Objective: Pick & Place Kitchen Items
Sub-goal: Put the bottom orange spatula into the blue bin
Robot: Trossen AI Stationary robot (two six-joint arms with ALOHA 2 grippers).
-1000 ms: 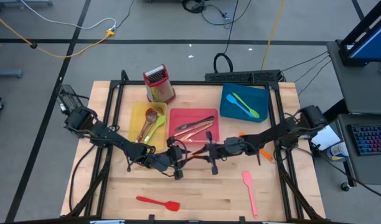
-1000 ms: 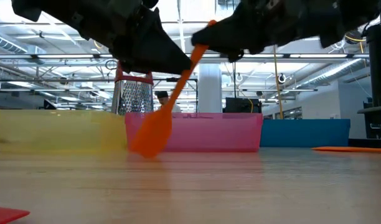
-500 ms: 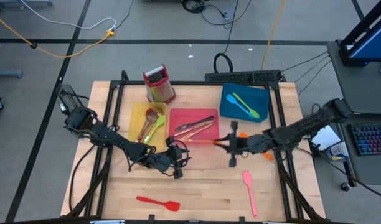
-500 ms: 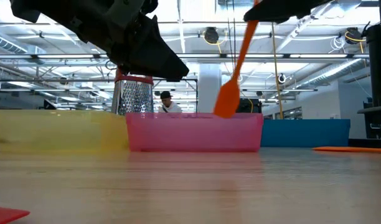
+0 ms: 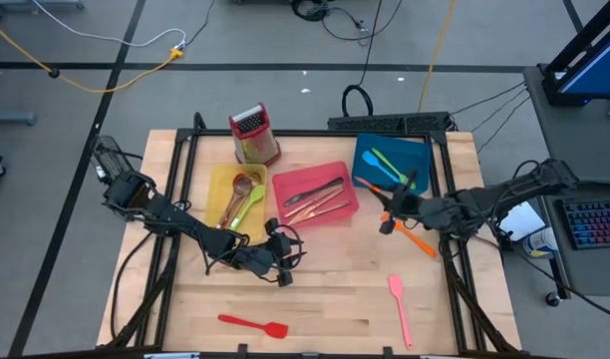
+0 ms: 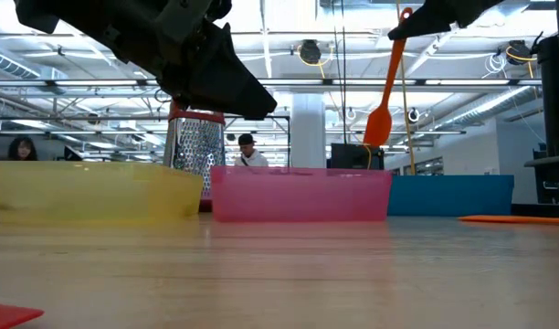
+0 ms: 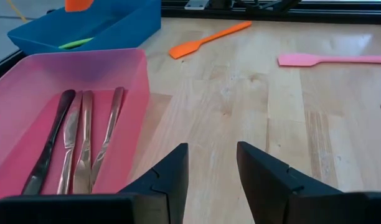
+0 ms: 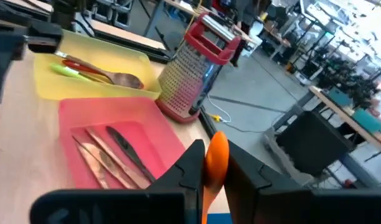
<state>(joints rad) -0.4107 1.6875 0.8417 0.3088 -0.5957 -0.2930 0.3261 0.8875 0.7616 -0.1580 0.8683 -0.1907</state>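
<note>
A: Right gripper is clamped on the slim orange silicone spatula, handle pinched between its fingers, blade hanging down in the air. Nothing touches it.

B: What's under it?

A: The blue rectangular plastic tray, by its near edge. A blue and a green long-handled utensil already lie in that tray, just beyond the gripper.

B: Risk?

A: My guess: the spatula hangs tilted, so on release the blade could land on the tray rim and tip out onto the wooden table. It may also drop across the pair and sit proud of the wall.

B: Beside the gripper?

A: A second orange spatula lies flat on the table just under the arm. A low sweep could knock it.

B: Further off?

A: The pink rectangular plastic tray sits skewed, holding dark metal and copper-coloured cutlery. Beyond it, the yellow rectangular tray holds a green spoon and wooden pieces. The red-topped metal box grater stands behind those.

B: Left arm?

A: Left gripper is parked low over the table in front of the pink tray, fingers apart, empty. A pink spatula and a red spatula lie on the table, well clear of both.
</note>
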